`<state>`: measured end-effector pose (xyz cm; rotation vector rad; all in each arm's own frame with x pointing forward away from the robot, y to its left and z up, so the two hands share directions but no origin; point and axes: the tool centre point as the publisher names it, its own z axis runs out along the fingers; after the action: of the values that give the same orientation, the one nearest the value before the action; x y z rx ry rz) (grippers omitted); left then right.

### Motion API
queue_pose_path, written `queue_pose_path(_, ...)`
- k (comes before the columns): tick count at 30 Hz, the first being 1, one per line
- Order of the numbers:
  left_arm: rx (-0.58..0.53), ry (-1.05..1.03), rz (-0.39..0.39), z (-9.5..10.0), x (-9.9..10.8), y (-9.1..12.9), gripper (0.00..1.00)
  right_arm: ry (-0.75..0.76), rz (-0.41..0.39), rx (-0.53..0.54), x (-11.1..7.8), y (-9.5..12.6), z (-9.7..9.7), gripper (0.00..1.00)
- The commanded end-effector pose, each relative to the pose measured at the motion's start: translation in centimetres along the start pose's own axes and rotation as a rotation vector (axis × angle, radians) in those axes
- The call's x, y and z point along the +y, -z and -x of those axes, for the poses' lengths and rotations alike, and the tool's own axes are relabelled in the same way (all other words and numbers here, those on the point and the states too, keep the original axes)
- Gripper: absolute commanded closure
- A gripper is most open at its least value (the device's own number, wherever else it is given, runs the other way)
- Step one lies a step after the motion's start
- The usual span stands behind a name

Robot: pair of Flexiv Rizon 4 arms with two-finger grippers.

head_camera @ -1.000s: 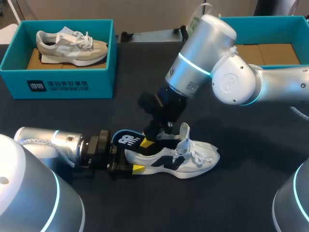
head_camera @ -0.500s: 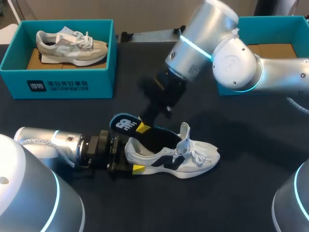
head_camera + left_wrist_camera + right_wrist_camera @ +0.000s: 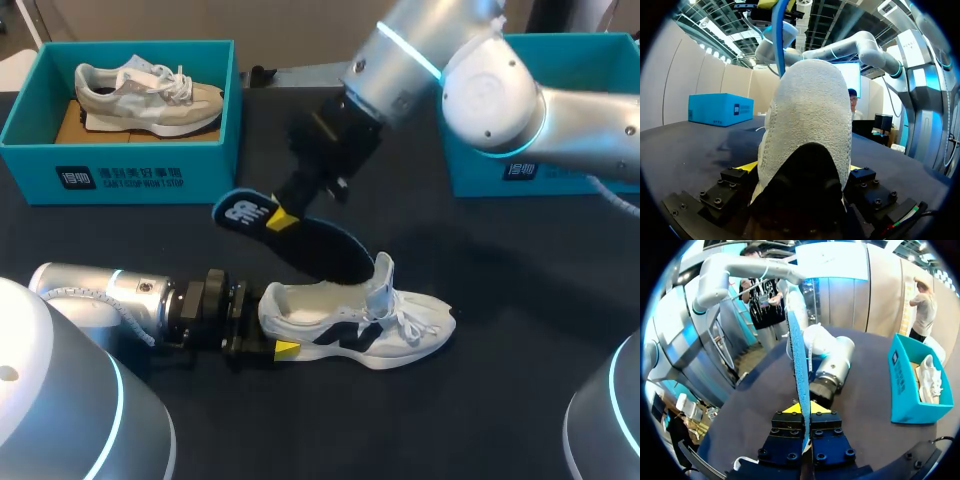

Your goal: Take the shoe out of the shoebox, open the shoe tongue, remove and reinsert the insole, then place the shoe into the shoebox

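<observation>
The white shoe (image 3: 355, 320) with black side markings lies on its sole on the dark bench (image 3: 500, 400), toe toward my right, its tongue (image 3: 383, 275) standing up and the white inside of the opening showing. My left arm lies low along the bench from the left, and the left gripper (image 3: 262, 345) has its fingers clamped on the shoe's heel from both sides; in the left wrist view the heel fills the space between the two fingers (image 3: 747, 166). My right arm comes in from the right, past the middle, and the right gripper (image 3: 283, 220) hangs above the bench behind the shoe. Its fingers pinch the dark insole (image 3: 320, 245) near the heel end (the end that bears a white logo), and in the right wrist view the insole stands edge-on between them, a thin blue line running away from the gripper. The insole is tilted, heel end high, front end low just behind the tongue; I cannot tell whether it touches the shoe. A teal shoebox (image 3: 475, 175) stands at the far right, partly behind the right arm. A second teal shoebox (image 3: 120, 160) stands at the far left, well apart from both grippers, with a grey shoe (image 3: 150, 90) lying in it.
</observation>
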<state>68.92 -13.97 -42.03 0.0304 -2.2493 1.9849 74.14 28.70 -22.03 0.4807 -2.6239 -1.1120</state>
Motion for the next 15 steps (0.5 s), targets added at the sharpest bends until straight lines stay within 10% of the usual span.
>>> queue_pose_path(1, -0.001, 0.0, 0.0, 0.0, 0.0, -0.1, 1.0, -0.008, -0.044, -0.012, 1.6, 1.0, 0.6, 1.0)
queue_pose_path(15, -0.001, 0.0, 0.0, 0.0, 0.0, -0.1, 1.0, 0.038, -0.028, -0.094, 4.6, 2.6, 2.4, 1.0)
